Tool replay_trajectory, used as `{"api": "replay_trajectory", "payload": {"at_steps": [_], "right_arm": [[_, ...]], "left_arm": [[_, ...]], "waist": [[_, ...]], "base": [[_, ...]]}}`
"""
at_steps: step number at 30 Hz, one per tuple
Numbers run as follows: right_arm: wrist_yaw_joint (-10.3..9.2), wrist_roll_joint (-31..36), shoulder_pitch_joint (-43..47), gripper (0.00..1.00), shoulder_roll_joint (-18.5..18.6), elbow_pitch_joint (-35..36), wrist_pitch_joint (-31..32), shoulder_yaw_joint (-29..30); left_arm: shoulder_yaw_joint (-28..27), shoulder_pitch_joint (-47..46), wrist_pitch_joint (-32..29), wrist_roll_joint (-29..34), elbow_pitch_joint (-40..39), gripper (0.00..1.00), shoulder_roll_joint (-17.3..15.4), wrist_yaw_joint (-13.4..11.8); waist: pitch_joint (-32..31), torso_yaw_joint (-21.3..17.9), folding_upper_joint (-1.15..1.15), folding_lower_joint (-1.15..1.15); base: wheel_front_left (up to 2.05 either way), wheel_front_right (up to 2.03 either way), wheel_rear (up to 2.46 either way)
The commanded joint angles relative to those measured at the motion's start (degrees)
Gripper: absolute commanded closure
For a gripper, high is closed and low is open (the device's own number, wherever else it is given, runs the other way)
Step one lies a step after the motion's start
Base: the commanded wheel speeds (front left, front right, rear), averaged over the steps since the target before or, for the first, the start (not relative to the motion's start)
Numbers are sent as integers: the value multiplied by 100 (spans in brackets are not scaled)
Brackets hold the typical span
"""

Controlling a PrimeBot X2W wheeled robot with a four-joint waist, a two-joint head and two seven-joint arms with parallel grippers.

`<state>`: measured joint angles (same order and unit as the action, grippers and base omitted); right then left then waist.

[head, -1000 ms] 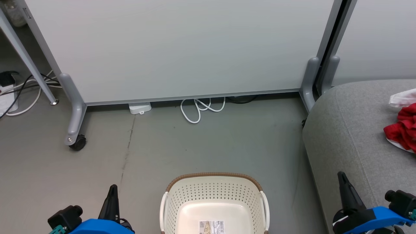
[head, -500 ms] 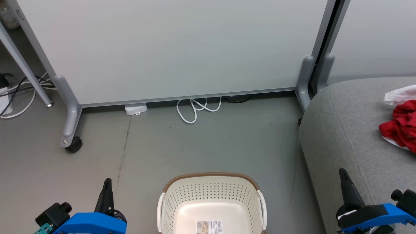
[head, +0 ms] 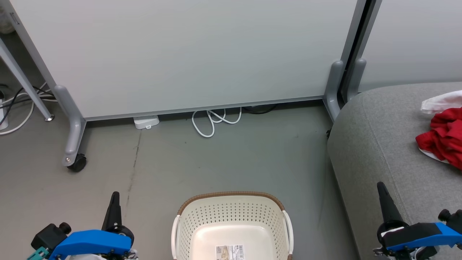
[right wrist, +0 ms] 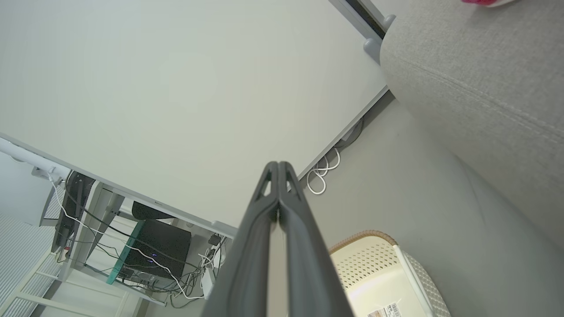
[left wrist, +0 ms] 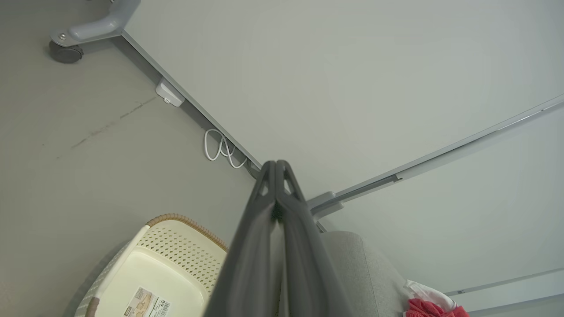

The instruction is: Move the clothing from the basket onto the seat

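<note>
Clothing (head: 442,139) lies as a crumpled red heap with a white fold at its far end, on the seat (head: 379,144), cut off by the head view's right edge. Its visible length runs roughly away from the robot. That puts the clothing ahead of and to the right of the right gripper (head: 381,188), which hangs by the seat's near edge with its fingers pressed together on nothing. The basket (head: 231,213) stands on the floor between the two arms, its bottom bare but for a label (head: 230,251). The left gripper (head: 114,198) sits off the basket's left side, also clenched and empty, well apart from the heap. By my reading the transfer has yet to begin, and the tidying would fall to the right arm.
</note>
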<state>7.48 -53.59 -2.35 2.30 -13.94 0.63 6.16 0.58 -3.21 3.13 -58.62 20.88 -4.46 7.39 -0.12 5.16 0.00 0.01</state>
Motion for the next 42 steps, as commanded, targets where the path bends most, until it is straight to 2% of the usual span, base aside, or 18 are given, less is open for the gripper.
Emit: {"api": "replay_trajectory", "payload": {"at_steps": [1, 42], "right_arm": [[2, -212, -144, 100, 49, 54, 39, 20], [2, -2595, -333, 100, 67, 15, 402, 35]], "left_arm": [[-69, -155, -41, -162, -103, 100, -5, 7], [-501, -279, -658, -2244, -496, 100, 100, 13]], "waist": [[1, -11, 0, -1], [17, -299, 0, -1]], "base": [[0, 0, 0], [0, 0, 0]]}}
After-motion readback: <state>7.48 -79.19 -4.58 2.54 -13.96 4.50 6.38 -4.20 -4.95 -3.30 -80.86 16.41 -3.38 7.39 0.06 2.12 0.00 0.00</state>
